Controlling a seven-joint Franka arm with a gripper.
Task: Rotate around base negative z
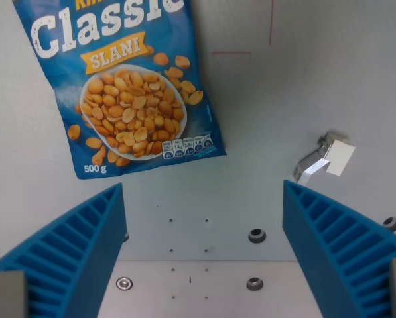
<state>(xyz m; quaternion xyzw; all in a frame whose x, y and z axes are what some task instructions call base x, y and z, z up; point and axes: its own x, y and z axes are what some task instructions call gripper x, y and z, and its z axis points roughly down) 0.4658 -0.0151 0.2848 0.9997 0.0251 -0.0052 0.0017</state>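
Observation:
A blue bag of salted peanuts (121, 79), printed "Classic Slani 500 g" with a bowl of nuts pictured on it, lies flat on the grey table (251, 132) in the upper left of the wrist view, tilted slightly. My gripper (203, 248) hangs above the table below the bag, open, its two ribbed blue fingers (71, 255) wide apart at the lower left and lower right. Nothing sits between them; the bag's lower edge lies above the gap.
A small white block on a metal bracket (327, 161) stands at the right, just above the right finger. Bolts (256, 235) and small holes dot the plate between the fingers. Thin red lines (271, 26) mark the table at the top.

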